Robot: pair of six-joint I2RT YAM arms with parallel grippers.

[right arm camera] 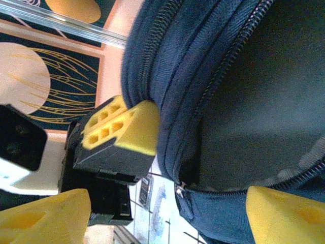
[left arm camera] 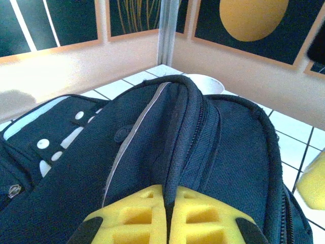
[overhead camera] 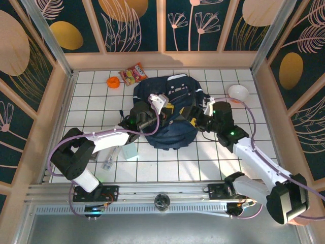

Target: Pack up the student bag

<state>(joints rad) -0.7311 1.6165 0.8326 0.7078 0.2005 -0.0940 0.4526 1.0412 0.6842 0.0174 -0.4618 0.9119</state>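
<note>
White tiled tabletop is carrying the backpack at its middle, toward the far side. On its left, the left gripper is pinching a fold of the fabric, while the right gripper is standing open by the zipper.
</note>
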